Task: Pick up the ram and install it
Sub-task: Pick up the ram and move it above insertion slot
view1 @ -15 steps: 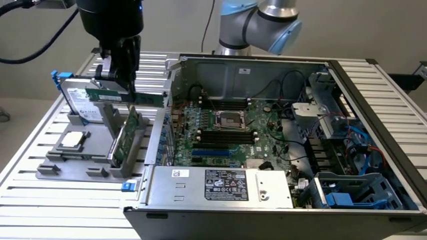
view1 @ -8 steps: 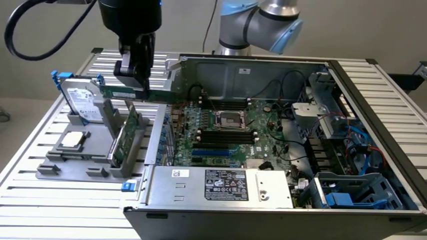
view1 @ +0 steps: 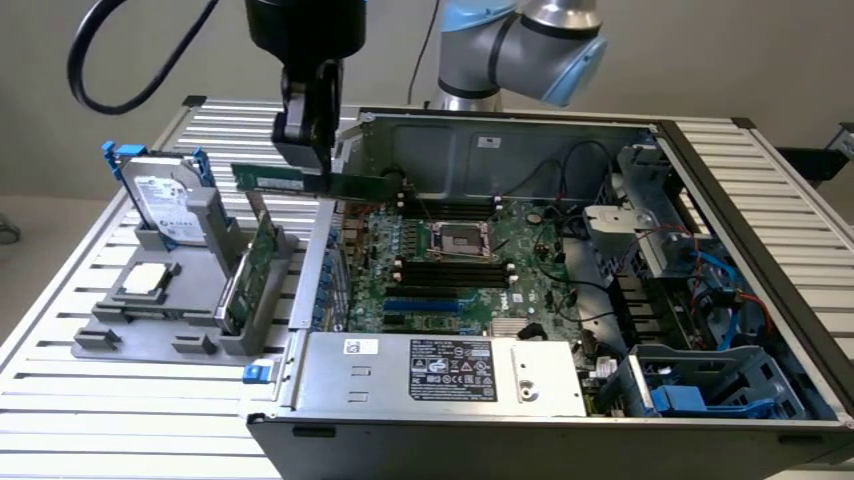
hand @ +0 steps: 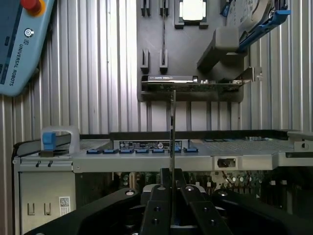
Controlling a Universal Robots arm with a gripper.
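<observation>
In the exterior view the ram (view1: pixel 354 184), a thin green stick with a white sticker, hangs level in the air above the open computer case's wall on that view's left. My gripper (view1: pixel 306 160) is shut on it from above, near its middle. The wrist view shows the ram (hand: pixel 172 127) edge-on as a thin line running out from between my fingers (hand: pixel 159 198), with the gripper (hand: pixel 172 196) closed around it. The motherboard's black slots (view1: pixel 454 270) lie lower down inside the case, toward the exterior view's right of the stick.
A grey holder (view1: pixel 160 335) on the slatted table carries a taller green expansion card (view1: pixel 254 265), a hard drive (view1: pixel 167 205) and a processor (view1: pixel 144 280). The case (view1: pixel 747 200) holds cables, drive bays and a power supply (view1: pixel 441 370). A teach pendant (hand: pixel 19 44) lies on the table.
</observation>
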